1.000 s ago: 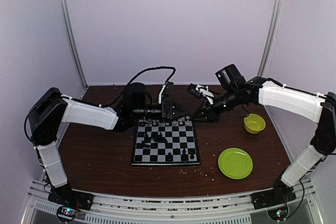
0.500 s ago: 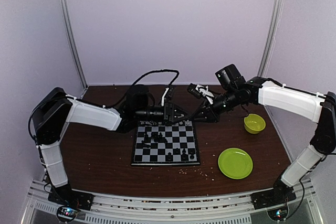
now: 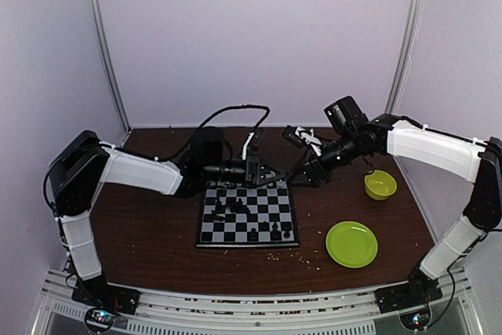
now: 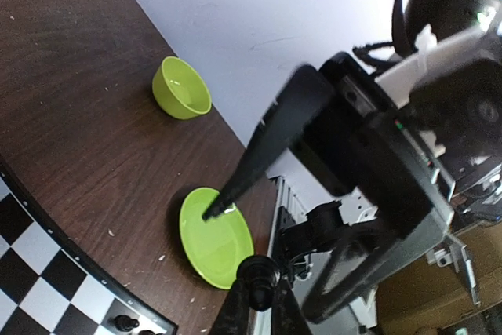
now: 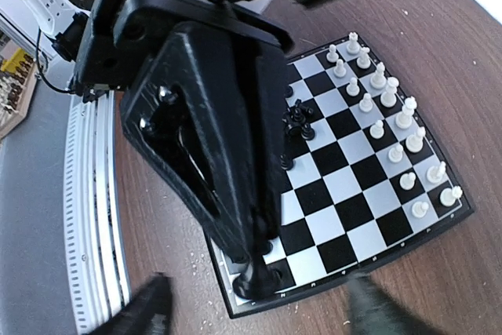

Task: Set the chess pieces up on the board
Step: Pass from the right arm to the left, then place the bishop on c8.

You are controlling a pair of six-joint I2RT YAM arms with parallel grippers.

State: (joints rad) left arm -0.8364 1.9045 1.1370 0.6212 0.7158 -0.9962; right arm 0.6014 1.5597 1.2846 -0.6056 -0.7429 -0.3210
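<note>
Over the far edge of the board (image 3: 247,217), toward its right corner, your left claw (image 4: 259,297) is clenched on a small black piece (image 4: 258,271). The wide base pokes out past the fingertips and the body is pinched above it. On the board itself, white pieces (image 5: 377,129) fill the two rows along the far edge. A few black ones (image 5: 296,119) sit loose around the middle and near side, so the black ranks look not yet set. Just right of the held piece, your right claw (image 5: 260,305) is released, its fingers spread wide on either side of the piece and, as far as I can tell, clear of it. Right of the board and well apart from it sit a green plate (image 3: 351,243) and a green bowl (image 3: 380,185). Treat the piece as very light, hard and slick: it should not bend or break, but it can twist or squirt out of a pinch. Hold it on the narrow stem under the head, keep it upright, and set the base flat on its square before you let go.
</note>
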